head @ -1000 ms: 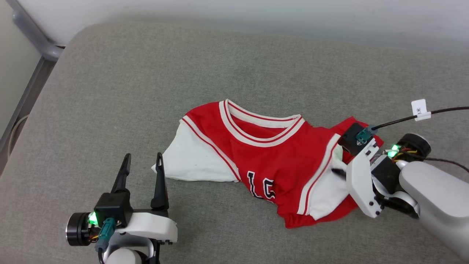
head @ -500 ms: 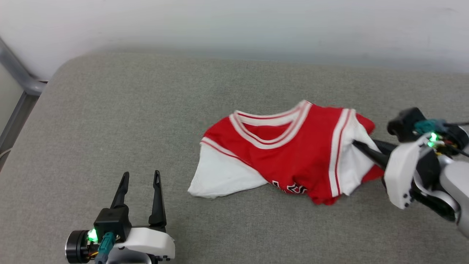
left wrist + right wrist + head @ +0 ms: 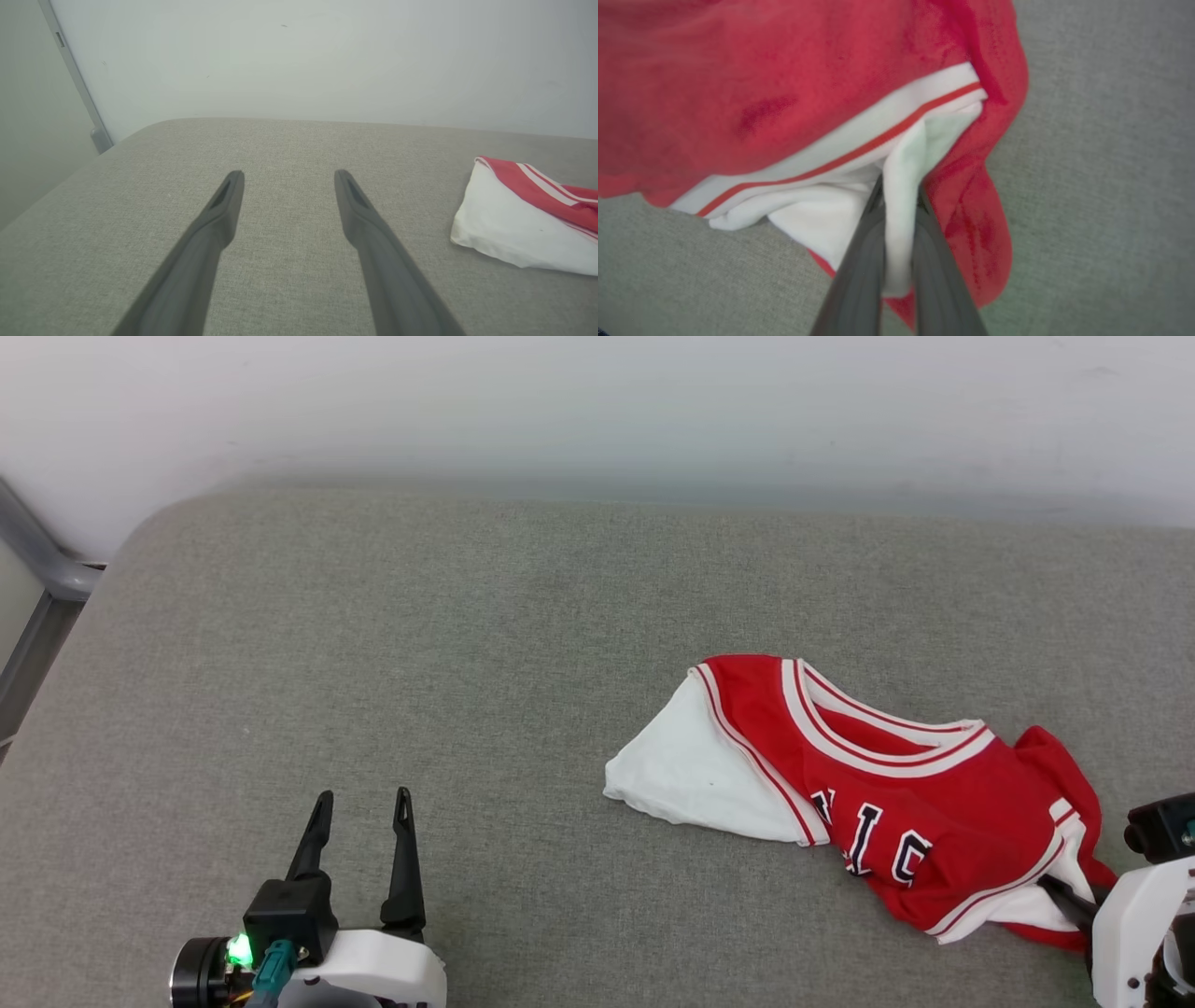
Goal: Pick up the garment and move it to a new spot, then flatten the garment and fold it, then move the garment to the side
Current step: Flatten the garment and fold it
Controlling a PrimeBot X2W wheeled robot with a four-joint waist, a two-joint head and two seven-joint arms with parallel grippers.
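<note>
right gripper (image 3: 899,193): you're clamped on the garment (image 3: 920,803), which trails off to its left
left gripper (image 3: 362,796): fingers spread, empty, well apart

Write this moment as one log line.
garment: crumpled on grey cushion | right hand: shut on its white sleeve | left hand: open, empty

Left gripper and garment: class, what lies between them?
Nothing but bare grey cushion lies between the open left gripper and the garment, as the head view and left wrist view show.
</note>
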